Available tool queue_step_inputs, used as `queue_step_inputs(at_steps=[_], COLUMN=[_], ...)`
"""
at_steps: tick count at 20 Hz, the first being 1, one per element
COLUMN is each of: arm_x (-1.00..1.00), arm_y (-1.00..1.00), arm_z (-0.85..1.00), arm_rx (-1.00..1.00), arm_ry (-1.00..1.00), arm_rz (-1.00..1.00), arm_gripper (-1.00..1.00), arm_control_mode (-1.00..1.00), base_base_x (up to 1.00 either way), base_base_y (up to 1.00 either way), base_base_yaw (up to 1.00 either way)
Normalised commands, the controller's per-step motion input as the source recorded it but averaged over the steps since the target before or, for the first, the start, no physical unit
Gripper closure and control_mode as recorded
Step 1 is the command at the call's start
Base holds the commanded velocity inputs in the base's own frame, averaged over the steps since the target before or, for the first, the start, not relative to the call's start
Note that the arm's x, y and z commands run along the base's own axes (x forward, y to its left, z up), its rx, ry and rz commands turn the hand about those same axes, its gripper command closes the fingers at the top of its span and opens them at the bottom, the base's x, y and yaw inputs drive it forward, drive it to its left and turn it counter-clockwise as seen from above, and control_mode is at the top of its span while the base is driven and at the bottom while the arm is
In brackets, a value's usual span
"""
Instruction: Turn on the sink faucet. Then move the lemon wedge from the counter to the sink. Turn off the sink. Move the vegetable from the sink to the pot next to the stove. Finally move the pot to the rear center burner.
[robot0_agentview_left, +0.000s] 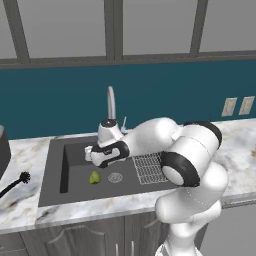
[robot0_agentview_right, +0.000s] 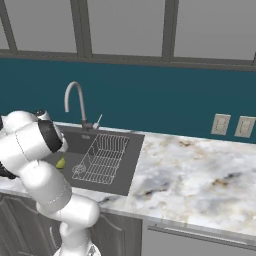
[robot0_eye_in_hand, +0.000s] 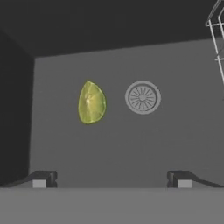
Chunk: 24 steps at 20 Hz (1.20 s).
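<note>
Claw: the claw (robot0_eye_in_hand: 112, 178) is hanging over the sink (robot0_agentview_left: 55, 170), released, jaws spread wide and grasping nothing.
Fingertips: the two dark fingertips (robot0_eye_in_hand: 43, 178) are showing at the bottom of the hand view, well apart from each other.
Lemon wedge: the lemon wedge (robot0_eye_in_hand: 91, 102) is lying on the sink floor, just left of the drain (robot0_eye_in_hand: 142, 97) (not touching it).
Wire rack: the wire rack (robot0_agentview_left: 149, 167) is sitting at the right side of the basin.
Sink faucet: the sink faucet (robot0_agentview_right: 74, 102) is standing at the far edge of the sink, its spout arching over the basin.
Table: the marble table (robot0_agentview_right: 200, 175) is stretching away to the right of the sink.
Dish brush: a black dish brush (robot0_agentview_left: 15, 184) is lying on the table left of the sink.
</note>
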Motion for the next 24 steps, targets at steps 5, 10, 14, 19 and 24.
queue_step_inputs(at_steps=[5, 10, 14, 19, 24], arm_x=[0.35, 0.21, 0.08, 0.08, 0.21], arm_y=[0.14, 0.21, 0.18, 0.12, 0.05], arm_z=[-0.46, -0.43, -0.36, -0.35, -0.38], arm_rx=[-0.04, -0.06, -0.06, -0.05, -0.04], arm_ry=[0.07, 0.05, 0.02, 0.02, 0.0], arm_rz=[0.0, 0.0, 0.0, 0.0, 0.0], arm_gripper=[-1.0, -1.0, -1.0, -1.0, -1.0], arm_control_mode=[-1.0, -1.0, -1.0, -1.0, -1.0], base_base_x=[0.0, 0.0, 0.0, 0.0, 0.0], base_base_y=[0.0, 0.0, 0.0, 0.0, 0.0], base_base_yaw=[0.0, 0.0, 0.0, 0.0, 0.0])
